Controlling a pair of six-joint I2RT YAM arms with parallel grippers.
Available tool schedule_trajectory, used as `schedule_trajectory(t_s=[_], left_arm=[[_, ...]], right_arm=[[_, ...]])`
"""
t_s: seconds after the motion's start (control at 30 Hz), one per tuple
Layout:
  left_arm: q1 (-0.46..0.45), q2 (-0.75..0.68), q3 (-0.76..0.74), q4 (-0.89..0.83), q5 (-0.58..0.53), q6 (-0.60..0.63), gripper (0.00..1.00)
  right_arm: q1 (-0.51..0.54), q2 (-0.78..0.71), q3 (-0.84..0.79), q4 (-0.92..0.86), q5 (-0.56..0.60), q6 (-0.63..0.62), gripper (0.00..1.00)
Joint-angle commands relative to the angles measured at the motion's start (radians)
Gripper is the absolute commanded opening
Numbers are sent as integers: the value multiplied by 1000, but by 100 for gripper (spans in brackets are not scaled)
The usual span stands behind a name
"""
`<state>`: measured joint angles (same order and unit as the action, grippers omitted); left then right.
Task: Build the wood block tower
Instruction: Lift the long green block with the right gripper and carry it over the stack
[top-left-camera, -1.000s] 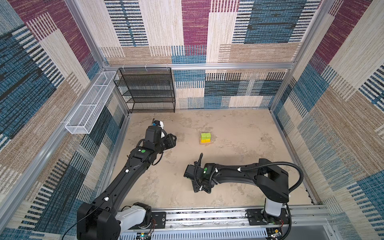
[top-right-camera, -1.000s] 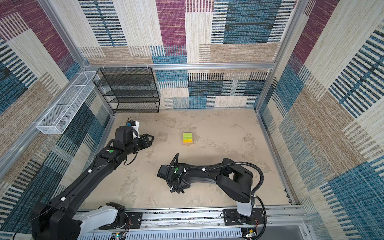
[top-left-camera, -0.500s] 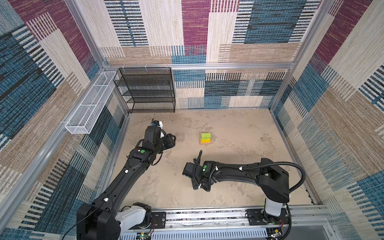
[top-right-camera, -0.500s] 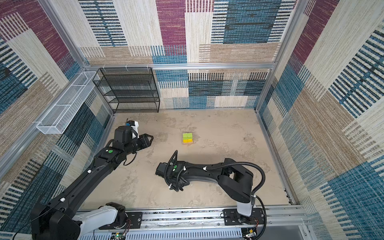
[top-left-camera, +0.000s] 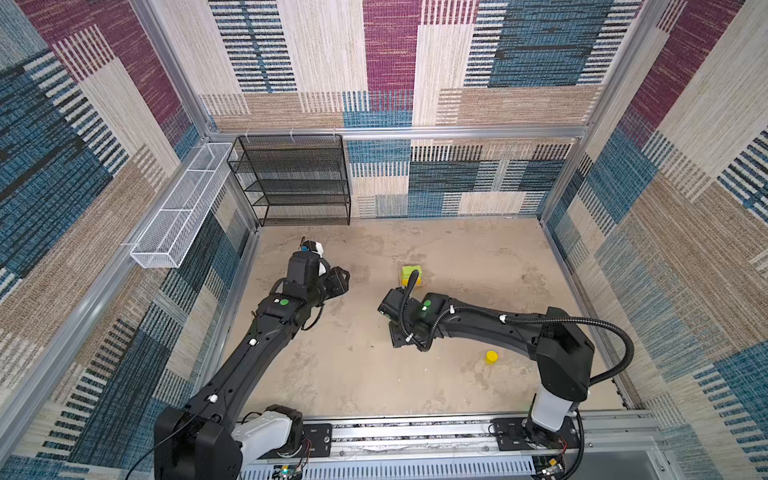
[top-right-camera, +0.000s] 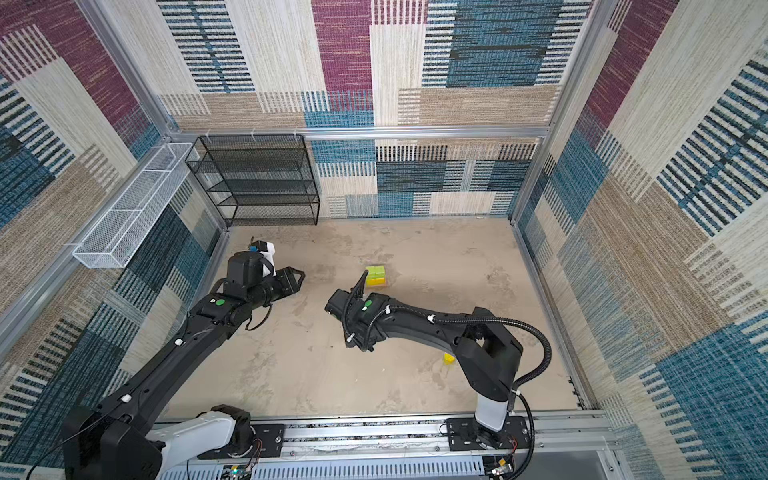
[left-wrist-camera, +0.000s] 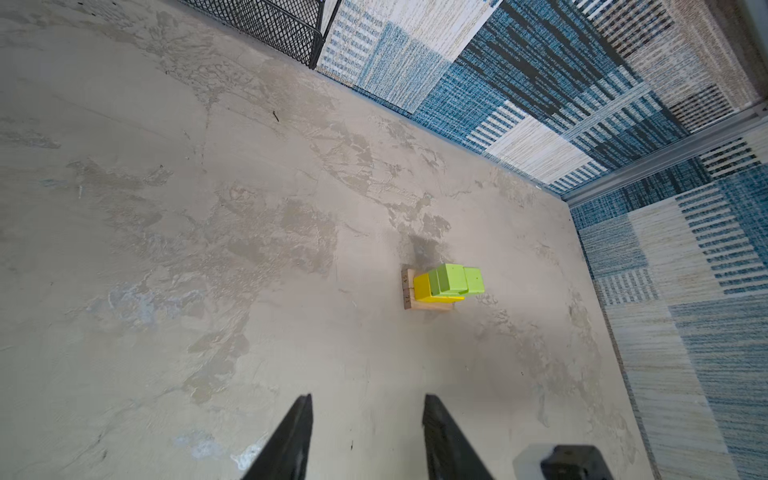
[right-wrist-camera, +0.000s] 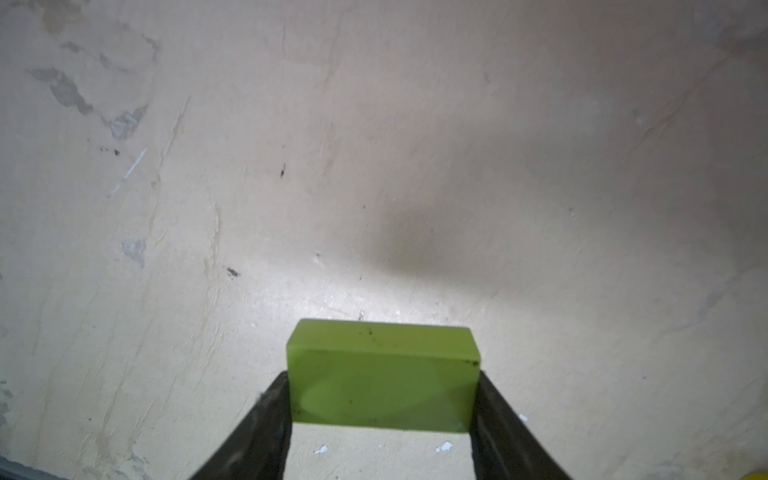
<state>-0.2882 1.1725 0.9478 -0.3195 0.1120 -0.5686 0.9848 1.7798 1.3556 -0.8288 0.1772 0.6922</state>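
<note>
**Green piece clamped on the right, tower standing past the wrist**

We are watching the right gripper (right-wrist-camera: 381, 388) clamping a lime-green flat piece (right-wrist-camera: 382, 365) by its two short ends, with one finger pressing on each end. The piece is sitting level between the fingers. It appears to be hanging clear of the bare tan table (right-wrist-camera: 374, 166), where a dark shadow is falling ahead of it.

In both top views the piece itself is hiding under the right arm (top-left-camera: 478, 324), whose wrist is pointing down at the table. The wood block tower (top-right-camera: 377, 274) is standing just beyond that wrist, toward the back wall (top-right-camera: 415, 178). The gripper is working on the side nearer the front rail (top-right-camera: 374, 432), so the gripped piece and the tower are sitting apart.

The left wrist view is giving us the clearest look at the tower. Tan bars (left-wrist-camera: 428, 307) are lying at the bottom, yellow cubes (left-wrist-camera: 423, 286) are sitting on them, and lime-green pieces (left-wrist-camera: 453, 277) are resting on top, one overhanging the side. We cannot tell how many green pieces are stacked there.

The left gripper (left-wrist-camera: 366, 401) is standing released, its fingers spread with nothing between them. The tower is lying well ahead of the fingertips, a little off toward one finger's side.

The short yellow cylinder (top-left-camera: 491, 356) is lying alone on the table near the right arm's elbow, well apart from the tower and from both grippers.
</note>
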Motion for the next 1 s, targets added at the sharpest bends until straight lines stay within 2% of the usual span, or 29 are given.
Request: schedule_trajectory(t_s=[0.0,0.47,0.97], left_arm=[[6,4,-3,14,15,19,48],[31,41,6,19,32,24,48],[63,87,23,23,58,29,48]], right_arm=[[-34,-5,42,19,-4,-85,56],[-240,89,332,-86,-29,-299,55],[-381,310,678,-183,-72,-424,55]])
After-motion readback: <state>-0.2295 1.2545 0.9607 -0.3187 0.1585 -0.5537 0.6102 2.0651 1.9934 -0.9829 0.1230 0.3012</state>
